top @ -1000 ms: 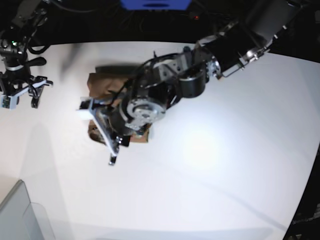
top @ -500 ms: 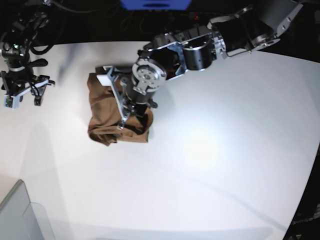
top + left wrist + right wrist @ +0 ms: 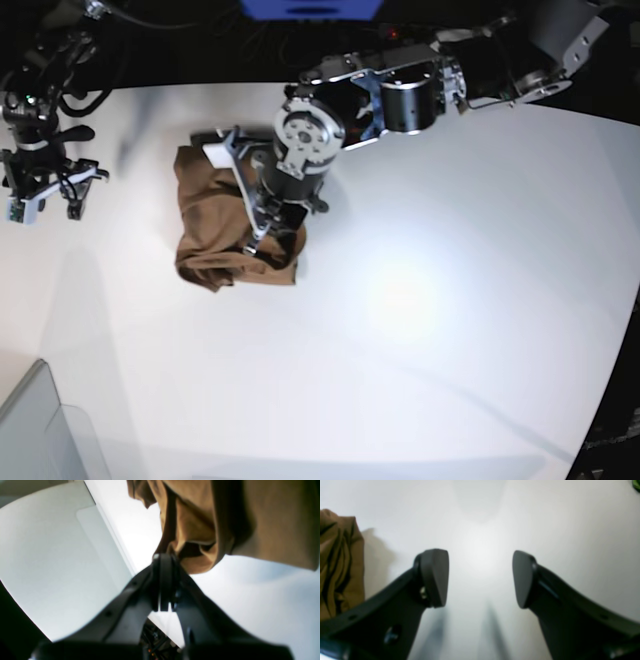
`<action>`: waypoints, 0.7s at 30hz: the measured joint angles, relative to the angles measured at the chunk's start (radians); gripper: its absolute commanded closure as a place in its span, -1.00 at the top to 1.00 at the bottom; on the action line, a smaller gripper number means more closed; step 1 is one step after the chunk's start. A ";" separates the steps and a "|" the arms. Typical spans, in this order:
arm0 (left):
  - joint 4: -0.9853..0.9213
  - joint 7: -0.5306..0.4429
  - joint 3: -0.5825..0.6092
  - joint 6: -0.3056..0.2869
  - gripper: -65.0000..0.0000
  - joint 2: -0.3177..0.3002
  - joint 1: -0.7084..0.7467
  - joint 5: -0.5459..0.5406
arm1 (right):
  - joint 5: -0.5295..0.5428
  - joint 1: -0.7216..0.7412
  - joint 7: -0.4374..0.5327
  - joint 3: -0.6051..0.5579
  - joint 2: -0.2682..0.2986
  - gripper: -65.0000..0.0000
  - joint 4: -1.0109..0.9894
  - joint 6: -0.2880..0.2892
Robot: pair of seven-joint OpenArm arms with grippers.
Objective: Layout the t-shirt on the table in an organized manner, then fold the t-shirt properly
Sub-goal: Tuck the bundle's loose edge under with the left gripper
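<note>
Left gripper (image 3: 163, 565): jaws pressed together on nothing, above the t-shirt (image 3: 215, 225) as the base view shows it. The closed fingers hold no brown fabric; the shirt lies in a crumpled heap on the table (image 3: 450, 330), toward the far left of the tabletop.

Risk, as a judgement: so slight a hold may slip if the arm lifts or drags quickly, dropping the cloth back into its heap. A later pinch may also take in more than one layer, so a pull could haul the whole bundle along rather than open it out. If only one corner is anchored, the shirt may twist instead of spreading.

Pose: the left arm reaches in from the far side of the table, its wrist bent down over the shirt's right edge and the fingers angled toward the near side.

Right gripper (image 3: 480, 577): jaws spread wide, holding nothing, poised above bare table well to the left of the shirt, whose edge shows at the left margin of the wrist view.
</note>
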 measured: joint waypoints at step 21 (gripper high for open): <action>0.049 0.004 0.074 0.001 -0.99 -0.027 0.001 -0.004 | -0.001 0.024 -0.008 0.000 0.011 0.24 -0.010 0.000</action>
